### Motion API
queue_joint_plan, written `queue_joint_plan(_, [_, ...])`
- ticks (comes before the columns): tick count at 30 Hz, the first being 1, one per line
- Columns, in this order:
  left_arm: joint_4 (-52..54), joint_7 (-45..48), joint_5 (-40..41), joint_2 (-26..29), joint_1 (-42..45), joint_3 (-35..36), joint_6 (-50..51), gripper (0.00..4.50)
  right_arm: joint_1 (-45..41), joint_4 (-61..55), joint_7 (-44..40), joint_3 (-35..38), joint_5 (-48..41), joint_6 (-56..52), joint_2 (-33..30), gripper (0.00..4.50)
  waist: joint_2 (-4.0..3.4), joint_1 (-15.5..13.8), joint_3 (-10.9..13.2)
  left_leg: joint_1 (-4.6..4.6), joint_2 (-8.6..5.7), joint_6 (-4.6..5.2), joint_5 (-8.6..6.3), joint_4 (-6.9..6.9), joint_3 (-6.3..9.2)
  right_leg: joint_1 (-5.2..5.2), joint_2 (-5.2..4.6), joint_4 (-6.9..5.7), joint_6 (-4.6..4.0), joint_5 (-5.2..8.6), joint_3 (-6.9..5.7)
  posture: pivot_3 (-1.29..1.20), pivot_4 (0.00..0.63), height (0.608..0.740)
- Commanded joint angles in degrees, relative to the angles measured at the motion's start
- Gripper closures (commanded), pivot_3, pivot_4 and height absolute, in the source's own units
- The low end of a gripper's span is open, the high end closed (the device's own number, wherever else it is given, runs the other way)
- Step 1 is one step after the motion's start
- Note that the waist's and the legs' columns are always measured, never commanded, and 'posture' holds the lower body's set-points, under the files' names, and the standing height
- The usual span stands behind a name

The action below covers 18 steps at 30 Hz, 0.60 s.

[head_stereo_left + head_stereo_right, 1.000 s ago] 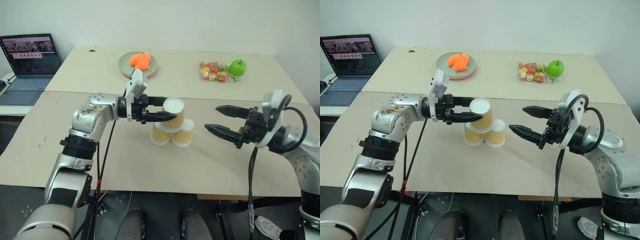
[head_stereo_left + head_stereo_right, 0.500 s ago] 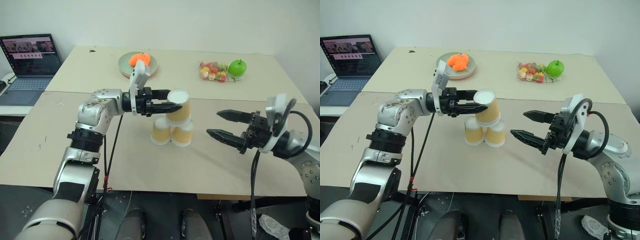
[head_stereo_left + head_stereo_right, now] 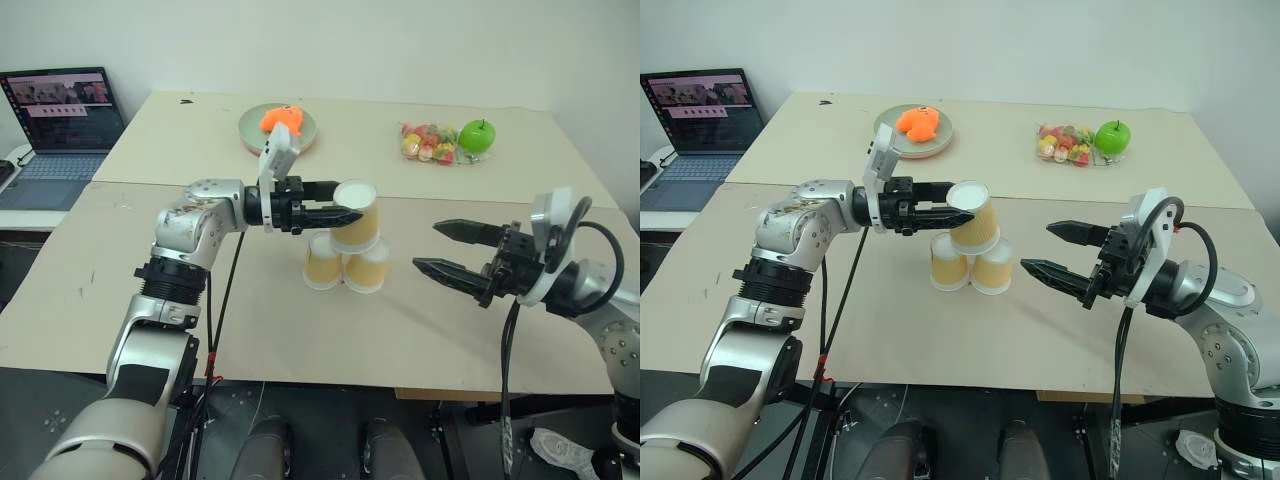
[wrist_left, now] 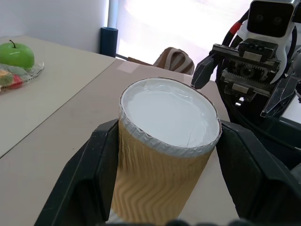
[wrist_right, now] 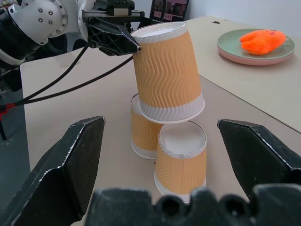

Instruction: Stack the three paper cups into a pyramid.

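paper cups (image 5: 167, 75) – yellow-orange w/ zigzag ribbing, white rims/bases; apple (image 3: 476, 135) green; plate (image 3: 252, 131) pale green, toy (image 3: 280, 119) orange.

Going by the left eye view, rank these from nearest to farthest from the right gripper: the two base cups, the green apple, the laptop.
From the right gripper:
1. The two base cups, on the table toward the robot's left, below the tilted cup the left gripper holds.
2. The green apple, at the table's far side.
3. The laptop, far left.
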<state>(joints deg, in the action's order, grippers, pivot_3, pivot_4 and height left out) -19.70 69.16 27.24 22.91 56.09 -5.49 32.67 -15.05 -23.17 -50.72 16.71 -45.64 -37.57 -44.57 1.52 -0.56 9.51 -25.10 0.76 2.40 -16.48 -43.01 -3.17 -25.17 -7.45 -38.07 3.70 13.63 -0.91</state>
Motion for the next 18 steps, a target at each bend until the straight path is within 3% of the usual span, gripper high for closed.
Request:
queue_joint_plan(1, [2.2, -0.1, -0.2, 0.2, 0.2, 0.5, -0.6, 0.57, -1.0, -1.0, -0.1, 1.1, -0.1, 1.3, -0.9, 0.0, 0.0, 0.0, 0.0, 0.0, 0.0, 0.0, 0.0, 0.0, 0.0, 0.0, 0.0, 0.0, 0.0, 0.0, 0.0, 0.0, 0.15, 0.676])
queue_joint_plan(2, [2.2, 0.0, -0.1, 0.2, 0.2, 0.6, -0.3, 0.11, -1.0, -0.9, -0.1, 1.1, -0.1, 1.3, -0.9, 0.0, 0.0, 0.0, 0.0, 0.0, 0.0, 0.0, 0.0, 0.0, 0.0, 0.0, 0.0, 0.0, 0.0, 0.0, 0.01, 0.0, 0.15, 0.676])
queue_joint_plan(3, [2.1, -0.2, -0.3, 0.2, 0.2, 0.6, -0.4, 0.04, -1.1, -0.8, -0.1, 1.0, 0.1, 1.3, -0.8, 0.0, 0.0, 0.0, 0.0, 0.0, 0.0, 0.0, 0.0, 0.0, 0.0, 0.0, 0.0, 0.0, 0.0, 0.0, 0.0, 0.0, 0.15, 0.676])
queue_joint_plan(10, [3.1, -3.1, -1.6, -0.3, -0.7, 1.6, -3.2, 0.04, -0.9, -0.6, -0.3, 0.9, 0.5, 1.4, -1.0, 0.0, 0.0, 0.0, 0.0, 0.0, 0.0, 0.0, 0.0, 0.0, 0.0, 0.0, 0.0, -0.01, 0.0, 0.0, 0.01, 0.0, 0.15, 0.676])
queue_joint_plan(14, [6.2, -5.1, 3.2, 0.2, -0.1, 6.5, 0.2, 0.04, -0.9, -0.6, -0.3, 1.1, 0.6, 1.3, -1.0, 0.0, 0.0, 0.0, 0.0, 0.0, 0.02, 0.0, 0.0, 0.0, 0.0, 0.0, 0.0, 0.0, 0.0, 0.0, 0.01, 0.0, 0.15, 0.676])
queue_joint_plan(18, [11.4, -12.9, 6.8, 1.1, -1.1, 13.3, 3.7, 0.04, -0.5, -0.8, 0.0, 1.5, 0.5, 1.1, -1.1, 0.0, 0.0, 0.2, 0.0, -0.01, 0.06, 0.0, 0.0, 0.0, 0.02, -0.02, 0.0, -0.01, 0.0, 0.0, 0.02, 0.0, 0.15, 0.676])
